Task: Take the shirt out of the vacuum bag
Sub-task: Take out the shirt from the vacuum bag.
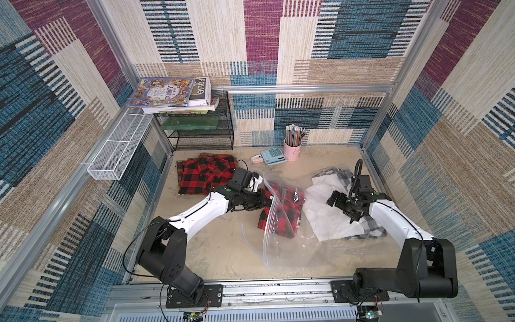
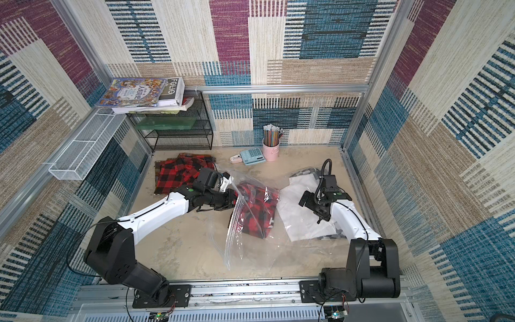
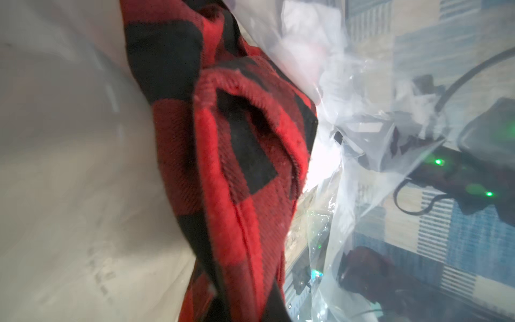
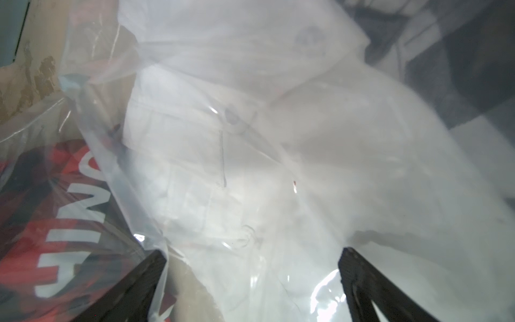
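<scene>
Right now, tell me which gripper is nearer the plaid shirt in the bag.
Left. The left gripper grips the plaid shirt at the bag mouth; the right gripper hangs apart, over the white shirt.

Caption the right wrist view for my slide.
Right gripper, fingers spread wide, over the clear vacuum bag and a white cloth.

jaws spread wide; vacuum bag (image 4: 181, 195) lies over white cloth (image 4: 362, 167)
</scene>
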{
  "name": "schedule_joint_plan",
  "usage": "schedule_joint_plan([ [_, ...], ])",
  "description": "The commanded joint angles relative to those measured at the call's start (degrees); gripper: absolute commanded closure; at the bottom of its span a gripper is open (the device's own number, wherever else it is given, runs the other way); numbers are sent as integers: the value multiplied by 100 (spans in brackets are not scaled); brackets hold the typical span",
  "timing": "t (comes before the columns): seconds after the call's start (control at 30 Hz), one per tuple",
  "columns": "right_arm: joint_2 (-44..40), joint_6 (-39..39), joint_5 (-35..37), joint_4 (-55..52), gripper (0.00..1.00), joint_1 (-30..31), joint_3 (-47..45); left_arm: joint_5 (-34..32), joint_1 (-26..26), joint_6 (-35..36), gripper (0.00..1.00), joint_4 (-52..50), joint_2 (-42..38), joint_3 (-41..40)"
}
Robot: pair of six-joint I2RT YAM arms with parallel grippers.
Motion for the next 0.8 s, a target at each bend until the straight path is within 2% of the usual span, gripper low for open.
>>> schedule_joint_plan([
  [0.0,-43,-203,195,24,4,-15,129,-22,189,208,100,-336,-278,-15],
  [0.13,-218,-523,4,215,4,44,295,21,461,285,100,-642,-647,-70],
  [0.23,-537,-856,-285,507,4,315,455,38,596,342,100,-847,-838,-95],
  [0.37,-708,-1253,-206,609,4,1240,962,84,707,420,100,-1034,-919,-82],
  [0.53,-172,-1291,414,321,4,2674,1724,84,903,497,100,-1265,-997,16],
  [0.77,688,-911,537,554,4,3493,1969,84,1385,638,100,-1659,-1264,0],
])
